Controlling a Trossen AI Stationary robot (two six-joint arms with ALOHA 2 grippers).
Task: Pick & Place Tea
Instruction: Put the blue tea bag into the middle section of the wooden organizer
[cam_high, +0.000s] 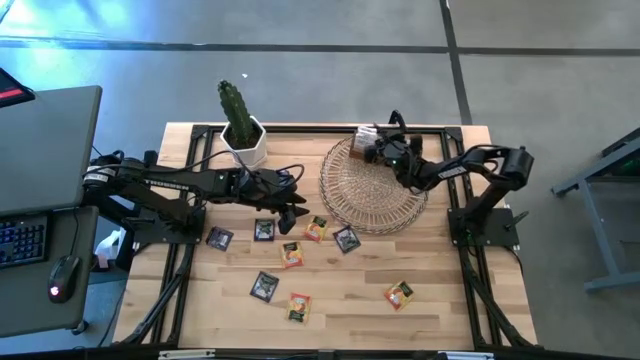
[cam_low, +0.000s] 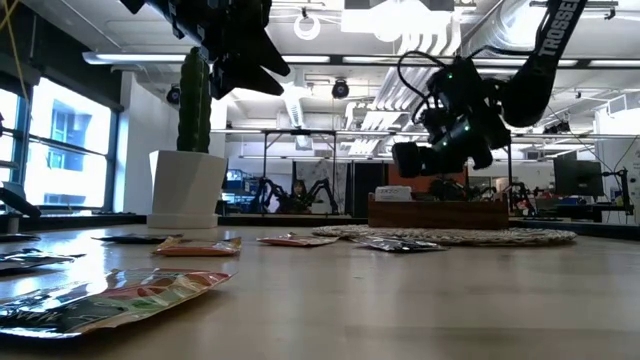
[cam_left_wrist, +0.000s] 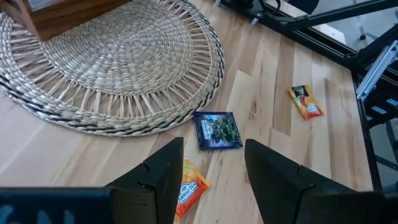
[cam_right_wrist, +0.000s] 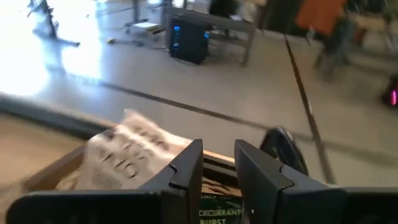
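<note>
Several tea sachets lie flat on the wooden table: dark ones (cam_high: 346, 239) (cam_high: 264, 286) and orange ones (cam_high: 292, 254) (cam_high: 399, 294). My left gripper (cam_high: 292, 208) hangs open above the table near the wicker mat's near-left rim. In the left wrist view its fingers (cam_left_wrist: 211, 149) frame a dark sachet (cam_left_wrist: 217, 129) and an orange one (cam_left_wrist: 189, 186) below. My right gripper (cam_high: 372, 150) hovers over the brown wooden box (cam_high: 365, 138) on the mat's far side, with a narrow gap between its fingers (cam_right_wrist: 219, 152). Pale and dark sachets (cam_right_wrist: 134, 149) show in the box beneath.
The round wicker mat (cam_high: 373, 185) covers the table's far middle. A cactus in a white pot (cam_high: 243, 130) stands at the far edge, left of the mat. A black frame (cam_high: 180, 260) runs around the table. Bare wood lies at the near right.
</note>
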